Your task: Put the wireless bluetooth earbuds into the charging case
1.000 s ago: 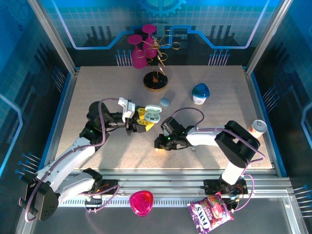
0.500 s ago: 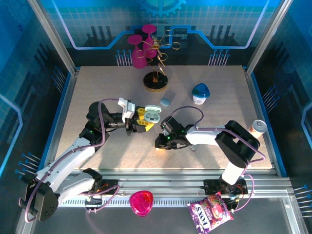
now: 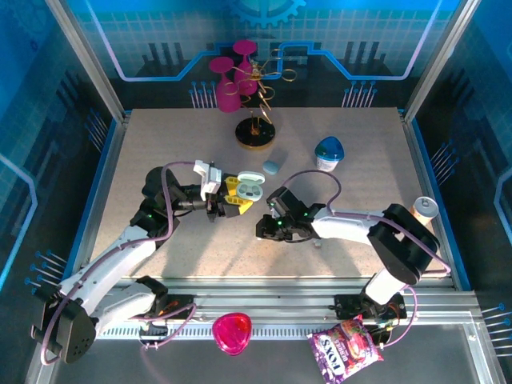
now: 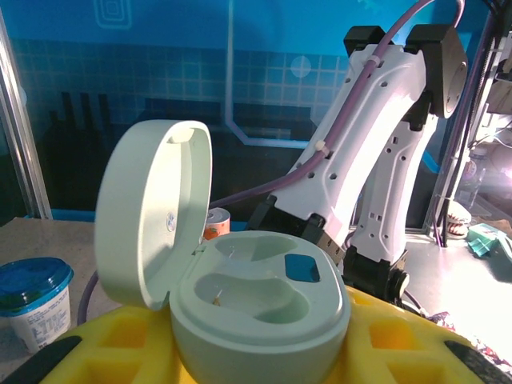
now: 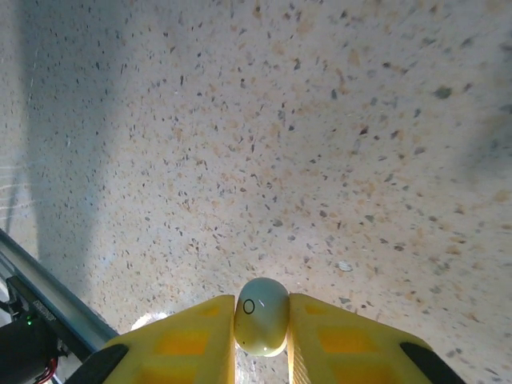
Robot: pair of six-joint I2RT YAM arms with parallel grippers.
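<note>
The speckled table [image 3: 160, 144] is carrying a black-and-gold stand [image 3: 255, 133] with magenta glasses near its far edge, a small light blue block nearer the middle, a blue-lidded tub [image 3: 329, 153] beside it (label unreadable), and an orange can [image 3: 423, 209] standing at the right edge.

Blue light is tinting the enclosure walls [image 3: 48, 120] overhead, while the desk [image 3: 160, 144] is lying bright under soft shadows. From the left wrist, the charging case [image 4: 256, 312] is glowing pale against a dim backdrop, glare flaring at right. Below the right wrist, shadow is darkening the desk's left side; the earbud [image 5: 261, 316] is gleaming.
</note>
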